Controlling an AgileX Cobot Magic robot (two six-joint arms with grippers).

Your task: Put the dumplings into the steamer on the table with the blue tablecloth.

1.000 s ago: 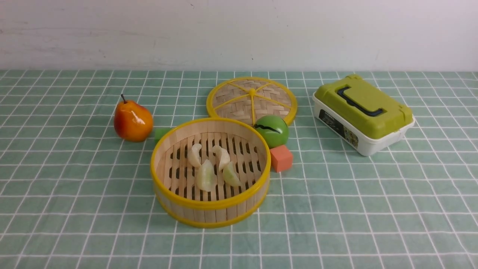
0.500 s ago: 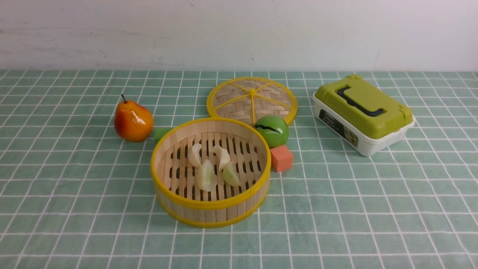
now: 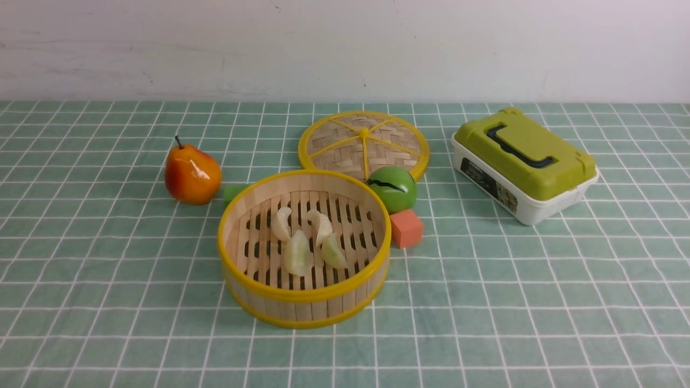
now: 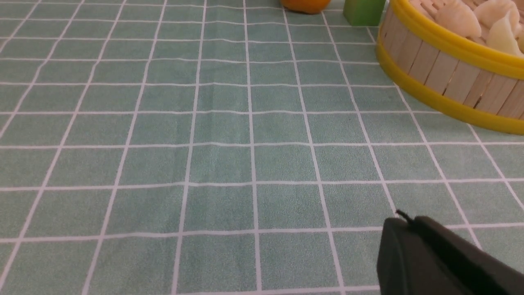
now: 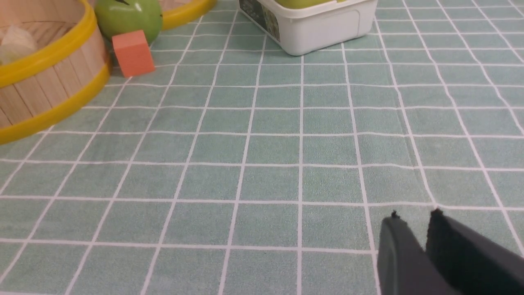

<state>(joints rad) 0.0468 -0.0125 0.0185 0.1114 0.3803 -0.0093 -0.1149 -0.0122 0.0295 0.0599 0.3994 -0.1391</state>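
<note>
Several pale dumplings [image 3: 302,240] lie together on the slatted floor of the round bamboo steamer [image 3: 304,295], which stands mid-table on the blue tablecloth [image 3: 485,302]. Neither arm shows in the front view. In the left wrist view my left gripper [image 4: 403,219] hangs shut and empty over bare cloth, well short of the steamer [image 4: 446,78] and its dumplings [image 4: 470,20]. In the right wrist view my right gripper [image 5: 413,217] is over bare cloth with a narrow gap between its fingers and nothing in it. The steamer [image 5: 45,82] is far off to its side.
The woven lid [image 3: 364,143] lies flat behind the steamer. A green ball [image 3: 395,187] and an orange cube [image 3: 406,228] sit at the steamer's right. A small green block [image 3: 232,192] and a pear [image 3: 192,173] sit at its left. A green-lidded white box [image 3: 523,161] stands far right.
</note>
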